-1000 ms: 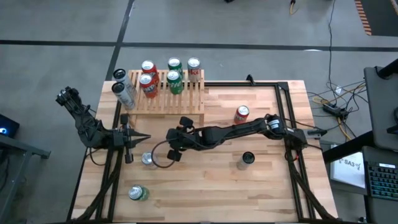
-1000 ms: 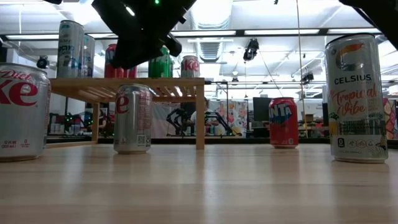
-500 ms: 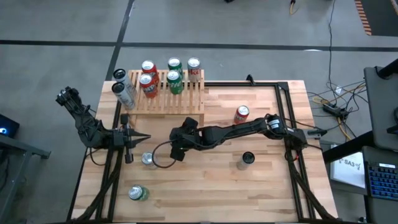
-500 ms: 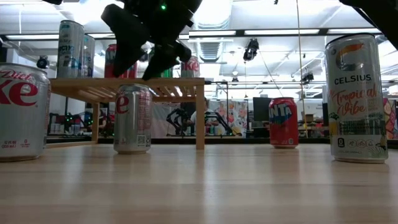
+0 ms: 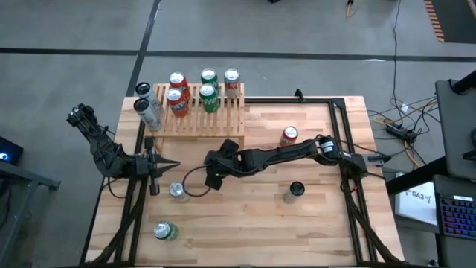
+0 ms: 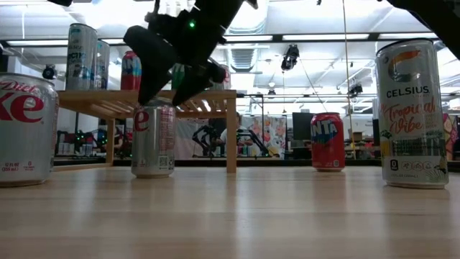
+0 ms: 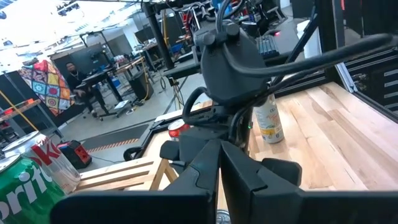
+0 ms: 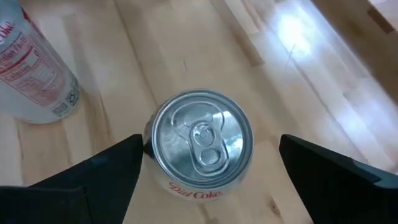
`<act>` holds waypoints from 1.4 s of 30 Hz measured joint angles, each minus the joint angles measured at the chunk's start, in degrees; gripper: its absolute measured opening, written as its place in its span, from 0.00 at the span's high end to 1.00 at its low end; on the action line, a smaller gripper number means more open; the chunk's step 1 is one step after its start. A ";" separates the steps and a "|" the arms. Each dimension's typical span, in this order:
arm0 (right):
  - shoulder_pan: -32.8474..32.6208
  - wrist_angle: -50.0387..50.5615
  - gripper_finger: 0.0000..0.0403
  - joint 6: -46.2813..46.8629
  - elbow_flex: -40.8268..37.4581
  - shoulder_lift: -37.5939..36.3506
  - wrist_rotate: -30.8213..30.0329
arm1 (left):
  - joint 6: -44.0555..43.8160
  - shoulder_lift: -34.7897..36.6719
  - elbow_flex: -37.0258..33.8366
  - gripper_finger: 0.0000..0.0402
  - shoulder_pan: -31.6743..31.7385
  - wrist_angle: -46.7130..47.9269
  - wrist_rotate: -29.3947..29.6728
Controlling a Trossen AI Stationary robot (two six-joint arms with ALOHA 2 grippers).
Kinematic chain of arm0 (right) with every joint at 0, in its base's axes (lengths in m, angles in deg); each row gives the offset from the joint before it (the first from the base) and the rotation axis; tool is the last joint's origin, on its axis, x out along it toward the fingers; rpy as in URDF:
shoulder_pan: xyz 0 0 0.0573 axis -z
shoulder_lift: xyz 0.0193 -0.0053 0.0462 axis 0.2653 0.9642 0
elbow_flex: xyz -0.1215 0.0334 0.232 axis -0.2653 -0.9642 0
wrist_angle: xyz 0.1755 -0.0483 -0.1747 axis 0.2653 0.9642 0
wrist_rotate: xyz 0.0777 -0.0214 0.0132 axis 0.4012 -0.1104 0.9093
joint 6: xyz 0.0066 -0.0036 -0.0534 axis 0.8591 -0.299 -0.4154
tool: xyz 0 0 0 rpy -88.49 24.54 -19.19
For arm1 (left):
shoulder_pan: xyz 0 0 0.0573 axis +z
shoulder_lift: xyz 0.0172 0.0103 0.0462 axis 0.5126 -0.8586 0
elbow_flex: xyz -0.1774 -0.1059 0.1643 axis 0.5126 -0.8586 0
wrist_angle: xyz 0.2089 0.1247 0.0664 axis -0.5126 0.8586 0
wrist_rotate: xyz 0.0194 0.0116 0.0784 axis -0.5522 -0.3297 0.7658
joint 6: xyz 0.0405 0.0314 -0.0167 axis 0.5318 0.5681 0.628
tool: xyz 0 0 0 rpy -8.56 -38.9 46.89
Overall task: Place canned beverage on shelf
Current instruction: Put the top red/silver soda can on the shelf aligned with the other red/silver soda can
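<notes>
Gripper spread is seen only in the right wrist view, where the right gripper (image 8: 205, 165), fully released, straddles an upright Diet Coke can (image 8: 200, 147) standing free on the table (image 5: 312, 223). The left gripper (image 5: 169, 166) is clenched. Seven cans are counted on the shelf (image 5: 216, 119).

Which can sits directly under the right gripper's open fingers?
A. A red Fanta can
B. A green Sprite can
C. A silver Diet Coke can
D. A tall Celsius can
C: the right wrist view shows the right gripper open over the silver Diet Coke can.
</notes>
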 joint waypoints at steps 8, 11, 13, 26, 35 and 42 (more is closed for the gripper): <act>0.71 -3.27 0.09 0.44 -1.72 1.40 1.65 | -0.18 0.00 0.00 1.00 0.02 0.00 0.00; 1.08 -4.03 0.09 0.43 -1.72 2.86 1.64 | -0.20 0.00 0.00 1.00 0.02 -0.01 0.01; 1.34 -4.57 0.09 0.28 -1.72 3.64 1.40 | -0.20 0.00 0.00 1.00 0.02 -0.01 0.01; 1.44 -4.23 0.29 -0.04 -1.75 4.20 1.35 | -0.43 0.00 0.00 1.00 0.02 -0.02 0.01; 0.32 2.21 0.28 -2.76 2.17 1.05 7.11 | -0.65 0.00 -0.02 1.00 0.02 -0.42 0.01; 0.30 14.25 0.27 -7.97 12.35 -1.20 7.84 | -0.63 0.00 -0.02 1.00 0.02 -1.23 0.01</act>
